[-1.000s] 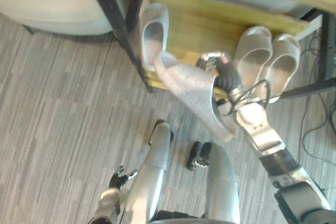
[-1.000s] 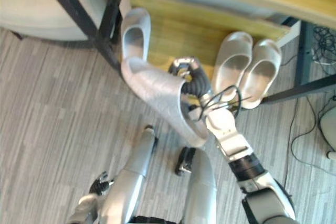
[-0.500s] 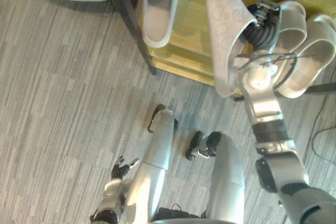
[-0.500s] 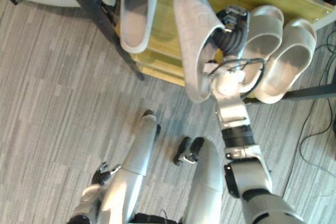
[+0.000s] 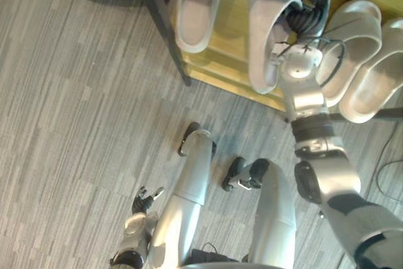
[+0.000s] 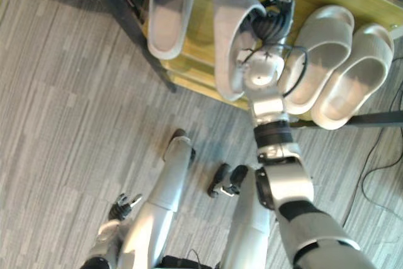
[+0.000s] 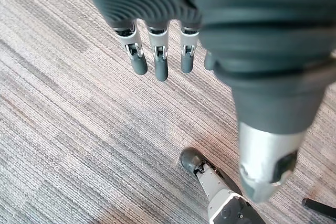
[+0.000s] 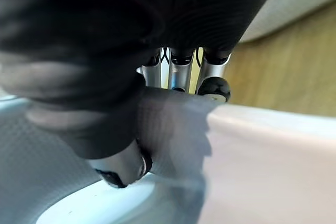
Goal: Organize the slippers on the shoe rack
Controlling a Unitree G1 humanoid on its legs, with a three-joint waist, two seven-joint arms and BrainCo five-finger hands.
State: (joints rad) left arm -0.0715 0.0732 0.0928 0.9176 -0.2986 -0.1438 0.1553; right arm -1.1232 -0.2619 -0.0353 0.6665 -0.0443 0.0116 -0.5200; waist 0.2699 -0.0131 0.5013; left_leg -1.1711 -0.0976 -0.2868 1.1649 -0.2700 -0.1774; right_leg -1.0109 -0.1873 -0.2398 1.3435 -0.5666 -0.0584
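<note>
swung since 1 s ago, from a diagonal across rack's front corner to lengthwise over wooden shelf (image 5: pixel 230 55): grey slipper (image 5: pixel 264 23), now tipped on its side, opening toward r. hand (image 5: pixel 308 12), heel end near shelf's front edge. r. hand clamped on slipper's upper rim. in r. wrist view, fingers (image 8: pixel 181 72) on one side of rim, thumb on the other, rim pinched btw. them. cannot tell whether slipper touches shelf or hangs just above it. second grey slipper (image 5: pixel 196 7) flat on same shelf, opening up, just beside held one, on the side of rack's black post (image 5: pixel 160 26). pale slipper (image 5: pixel 351 34) and its mate (image 5: pixel 379 79) side by side at r. end of shelf, touching, heel ends sticking out past front edge. l. hand (image 5: pixel 143 201) low at robot's side, above grey carpet floor (image 5: pixel 69 111), well apart from rack. l. fingers (image 7: pixel 160 64) straight and relaxed, holding nothing.
</note>
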